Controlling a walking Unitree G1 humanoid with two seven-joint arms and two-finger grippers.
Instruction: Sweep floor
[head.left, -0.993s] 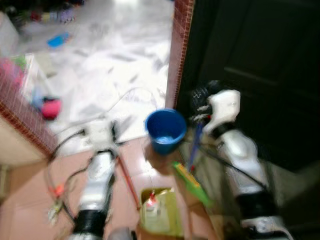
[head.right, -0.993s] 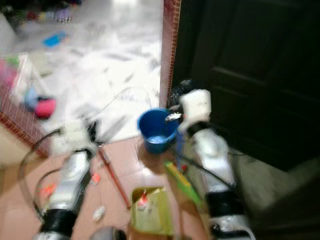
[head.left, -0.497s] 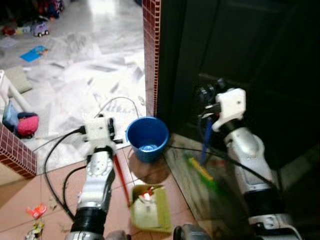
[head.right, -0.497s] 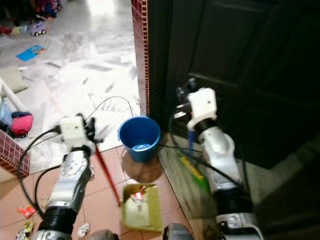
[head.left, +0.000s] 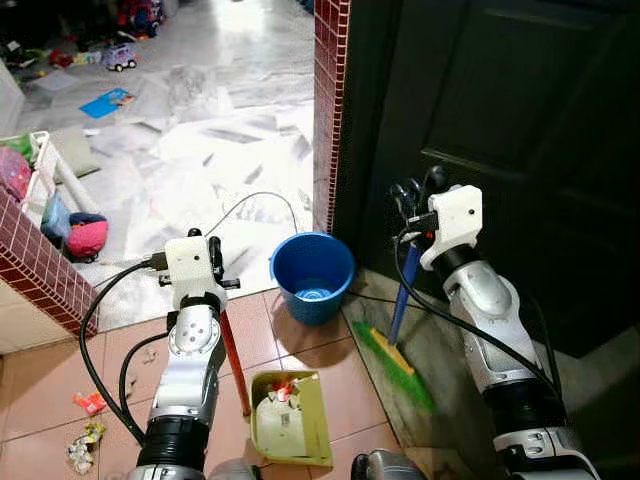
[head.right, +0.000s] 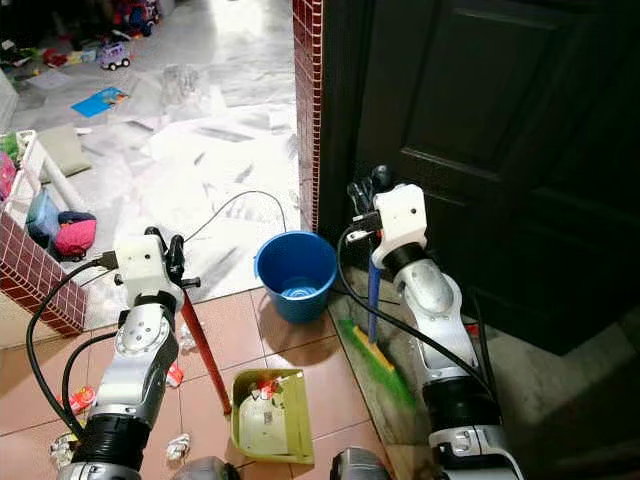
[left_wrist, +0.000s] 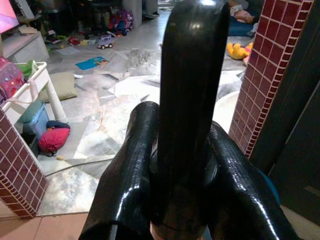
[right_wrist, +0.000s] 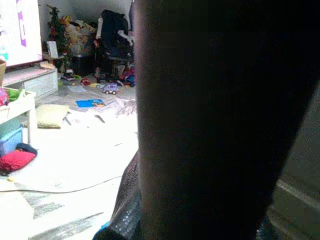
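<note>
Gripping a red-handled dustpan (head.left: 290, 428), the left gripper (head.left: 213, 262) pinches its pole; the green pan holds litter at 6 o'clock. Round blue plastic bucket (head.left: 313, 275) sits centre on terracotta tiles (head.left: 40, 375). Right gripper (head.left: 412, 200) pinches the blue-handled broom (head.left: 398, 335) at 3 o'clock, by the dark door (head.left: 520, 130).

Bucket (head.left: 312, 276) stood on floor between both arms, just before brick pillar (head.left: 330, 100). Dustpan (head.left: 290, 430) laid nearer robot, litter in it; its handle (head.left: 236, 365) slanted up to left gripper (head.left: 213, 262). Broom (head.left: 398, 330) held by right gripper (head.left: 412, 205), right of bucket, before door (head.left: 520, 130). Scraps (head.left: 85, 430) scattered far left.
</note>
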